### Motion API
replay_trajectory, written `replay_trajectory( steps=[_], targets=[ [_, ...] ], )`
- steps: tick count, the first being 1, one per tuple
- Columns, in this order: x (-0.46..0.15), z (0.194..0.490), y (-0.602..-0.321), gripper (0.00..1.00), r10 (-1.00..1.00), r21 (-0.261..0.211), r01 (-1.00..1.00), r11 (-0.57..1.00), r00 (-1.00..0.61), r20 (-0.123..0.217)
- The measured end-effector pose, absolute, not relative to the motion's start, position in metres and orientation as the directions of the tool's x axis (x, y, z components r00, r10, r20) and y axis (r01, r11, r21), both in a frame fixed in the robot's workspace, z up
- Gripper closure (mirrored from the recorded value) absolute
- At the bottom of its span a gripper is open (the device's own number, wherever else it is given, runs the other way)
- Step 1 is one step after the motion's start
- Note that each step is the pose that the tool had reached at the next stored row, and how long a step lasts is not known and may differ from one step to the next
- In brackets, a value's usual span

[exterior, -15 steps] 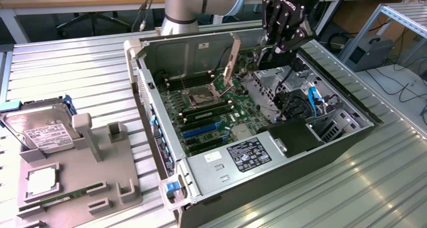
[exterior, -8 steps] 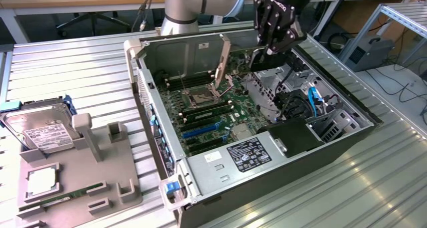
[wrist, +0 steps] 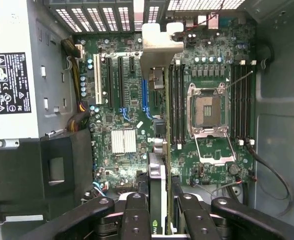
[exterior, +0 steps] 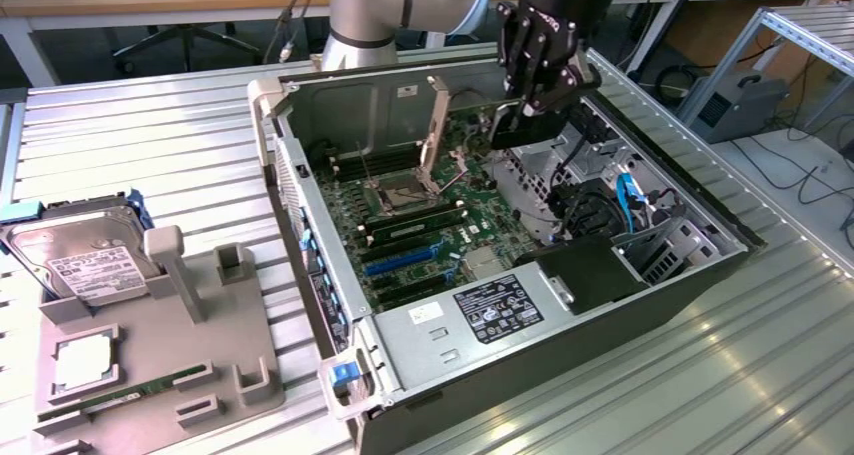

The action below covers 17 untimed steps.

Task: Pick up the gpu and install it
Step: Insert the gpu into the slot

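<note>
My gripper [exterior: 537, 100] hangs over the open computer case [exterior: 287, 155], above the far side of the motherboard [exterior: 434, 210]. It is shut on the gpu [exterior: 523, 130], a thin dark card held on edge. In the wrist view the gpu [wrist: 157, 185] runs edge-on away from the black fingers [wrist: 137, 212], and its pale metal bracket [wrist: 159, 45] reaches toward the case's vented rear wall. The card floats above the board, over the blue expansion slot [wrist: 145, 97] and the memory slots beside it. It is not seated in any slot.
A labelled power supply [exterior: 494, 310] fills the near end of the case. The CPU socket [wrist: 207, 110] is open, its lever upright [exterior: 430, 125]. On the exterior view's left, a grey fixture [exterior: 200, 375] holds a hard drive [exterior: 87, 260], a memory stick [exterior: 134, 390] and a chip [exterior: 80, 365].
</note>
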<state>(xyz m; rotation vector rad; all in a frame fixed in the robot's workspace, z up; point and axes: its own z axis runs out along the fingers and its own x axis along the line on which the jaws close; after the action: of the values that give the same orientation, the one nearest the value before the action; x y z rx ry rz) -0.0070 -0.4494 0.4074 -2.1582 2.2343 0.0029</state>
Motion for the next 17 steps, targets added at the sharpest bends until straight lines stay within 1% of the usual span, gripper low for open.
replay_trajectory(
  steps=[17],
  targets=[
    [-0.0102,0.3994,-0.4494,0.73,-0.999,-0.024,-0.999,0.035,-0.034,-0.027]
  ],
)
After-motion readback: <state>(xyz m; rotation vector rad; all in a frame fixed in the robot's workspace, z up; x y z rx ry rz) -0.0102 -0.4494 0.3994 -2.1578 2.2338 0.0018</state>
